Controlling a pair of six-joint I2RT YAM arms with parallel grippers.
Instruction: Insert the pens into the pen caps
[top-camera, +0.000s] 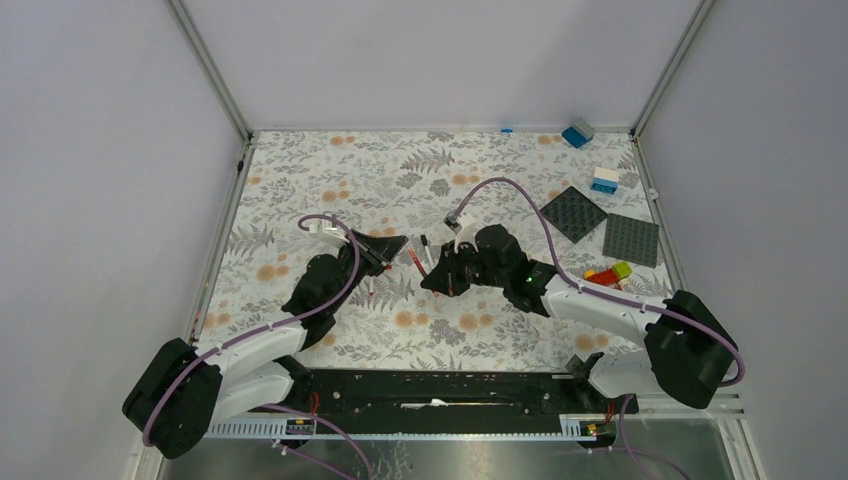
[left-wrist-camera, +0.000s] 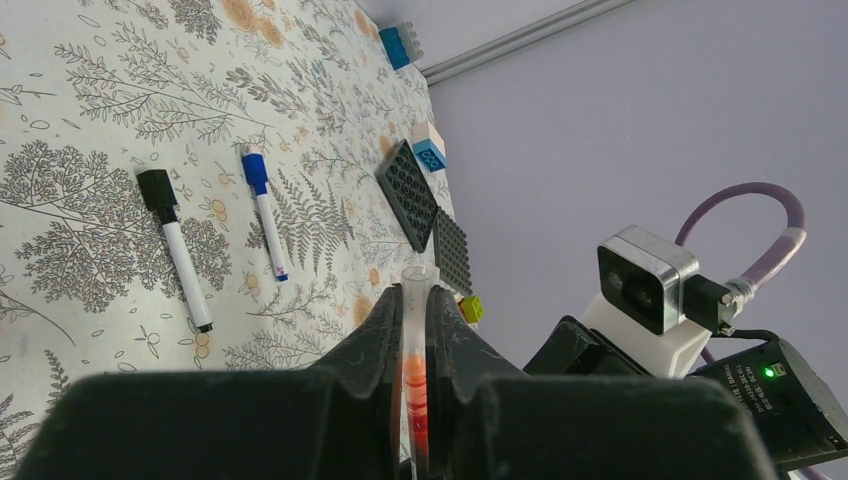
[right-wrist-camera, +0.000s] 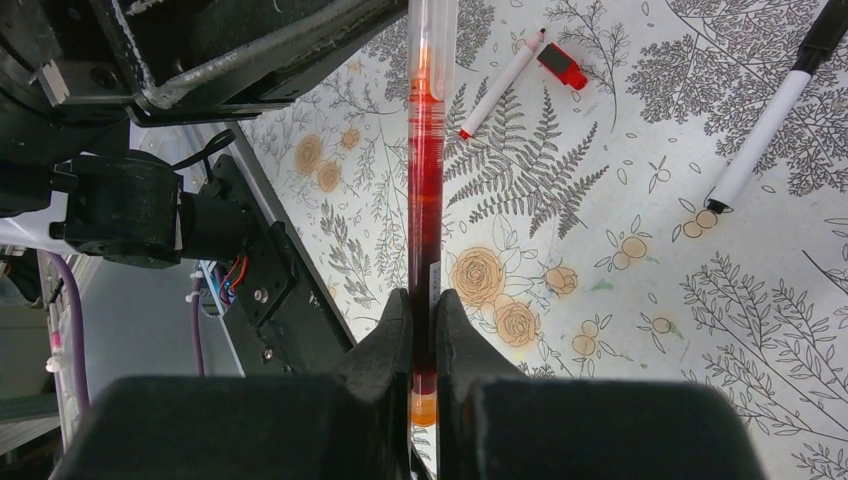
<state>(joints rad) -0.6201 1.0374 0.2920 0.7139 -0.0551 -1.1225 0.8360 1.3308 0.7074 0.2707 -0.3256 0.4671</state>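
Closest to the right wrist camera, the right gripper (right-wrist-camera: 425, 300) is clenched on a red-filled pen (right-wrist-camera: 427, 150), its fingers pinching the orange lower end while the clear barrel runs straight out past the top edge of that view. Beyond it, on the floral table cover (right-wrist-camera: 620, 330), a white pen with a red tip (right-wrist-camera: 503, 88) lies just beside a loose red cap (right-wrist-camera: 563, 67), apart from it, and a black-ended white pen (right-wrist-camera: 770, 120) lies off to the right. The left gripper (left-wrist-camera: 417, 295) is likewise clamped tight on a translucent pen (left-wrist-camera: 415, 375) with a red-orange glow between its fingers and a pale end poking free; whether this is the same pen the right gripper holds or a second one is hard to tell. Past it, a black-capped pen (left-wrist-camera: 175, 245) and a blue-capped pen (left-wrist-camera: 264, 210) lie side by side on the cover, not touching. From above, both grippers meet near the table's middle, with grey baseplates (top-camera: 573, 213) and coloured bricks (top-camera: 608, 273) well off to the right.
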